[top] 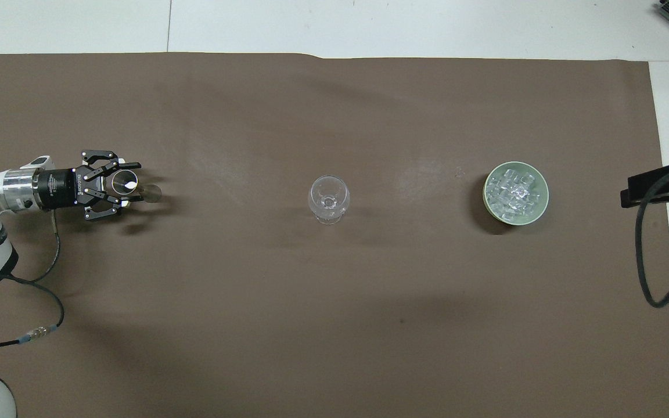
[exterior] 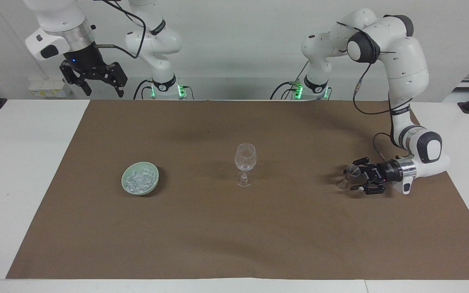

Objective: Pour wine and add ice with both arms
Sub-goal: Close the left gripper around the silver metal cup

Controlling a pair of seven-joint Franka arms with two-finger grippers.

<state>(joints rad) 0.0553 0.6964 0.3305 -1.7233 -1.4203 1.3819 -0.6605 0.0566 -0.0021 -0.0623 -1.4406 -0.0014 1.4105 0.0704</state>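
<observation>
Here, left hand (exterior: 350, 180) level, flanking small cup (exterior: 349, 176)

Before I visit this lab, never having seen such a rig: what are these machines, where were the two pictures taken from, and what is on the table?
These are two white robot arms with black two-finger grippers. One picture faces them from across the table. The other looks down from above their own end. On the brown mat stand a clear wine glass in the middle and a green bowl of ice toward the right arm's end. The left gripper is low, around a small clear stemmed glass. Whether it grips the glass, I cannot tell. The right gripper waits raised and open, holding nothing.
</observation>
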